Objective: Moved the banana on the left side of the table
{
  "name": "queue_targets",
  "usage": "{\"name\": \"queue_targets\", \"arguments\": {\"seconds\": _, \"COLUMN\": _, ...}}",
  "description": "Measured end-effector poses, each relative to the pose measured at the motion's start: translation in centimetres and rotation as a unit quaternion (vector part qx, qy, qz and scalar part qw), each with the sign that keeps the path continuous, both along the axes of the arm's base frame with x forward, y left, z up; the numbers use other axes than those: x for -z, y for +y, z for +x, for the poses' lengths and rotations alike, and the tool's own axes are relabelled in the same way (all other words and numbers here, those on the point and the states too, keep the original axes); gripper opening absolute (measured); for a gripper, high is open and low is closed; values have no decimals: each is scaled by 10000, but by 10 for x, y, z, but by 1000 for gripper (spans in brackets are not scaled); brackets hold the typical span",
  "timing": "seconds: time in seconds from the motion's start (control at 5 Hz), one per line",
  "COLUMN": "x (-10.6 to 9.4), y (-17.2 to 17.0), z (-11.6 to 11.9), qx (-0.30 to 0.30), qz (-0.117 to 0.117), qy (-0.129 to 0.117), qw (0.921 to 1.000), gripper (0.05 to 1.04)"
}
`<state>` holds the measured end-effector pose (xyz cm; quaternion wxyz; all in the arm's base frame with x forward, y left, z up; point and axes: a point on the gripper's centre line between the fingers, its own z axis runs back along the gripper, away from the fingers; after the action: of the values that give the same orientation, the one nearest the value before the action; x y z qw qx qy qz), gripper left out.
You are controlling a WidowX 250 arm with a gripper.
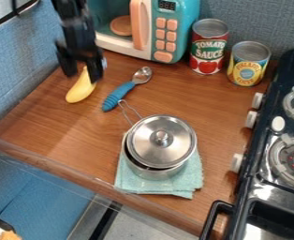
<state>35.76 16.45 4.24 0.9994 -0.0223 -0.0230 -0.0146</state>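
Note:
The black gripper (81,71) hangs over the left side of the wooden table, its two fingers spread apart. A yellow banana (79,91) lies on the table below it, its lower end toward the camera. The banana's upper end reaches up between the fingers, close to the right one, and is partly covered by it. Whether they touch, I cannot tell.
A blue-handled spoon (119,93) lies right of the banana. A lidded metal pot (160,145) stands on a teal cloth (137,182). Behind are a toy microwave (165,28) and two cans (209,47); a stove (262,173) borders the right.

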Motion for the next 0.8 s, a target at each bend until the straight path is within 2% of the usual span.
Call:
{"name": "queue_targets", "arguments": {"seconds": 0.2, "x": -46, "y": -2, "z": -4, "qx": 54, "qz": -12, "qy": -248, "qw": 9997, "gripper": 1005}}
{"name": "queue_targets", "arguments": {"seconds": 0.4, "x": -61, "y": -10, "z": -9, "qx": -40, "qz": -3, "qy": -450, "qw": 9990, "gripper": 1001}}
{"name": "queue_targets", "arguments": {"seconds": 0.8, "x": -61, "y": -10, "z": -9, "qx": -2, "qz": -4, "qy": -445, "qw": 9990, "gripper": 1001}}
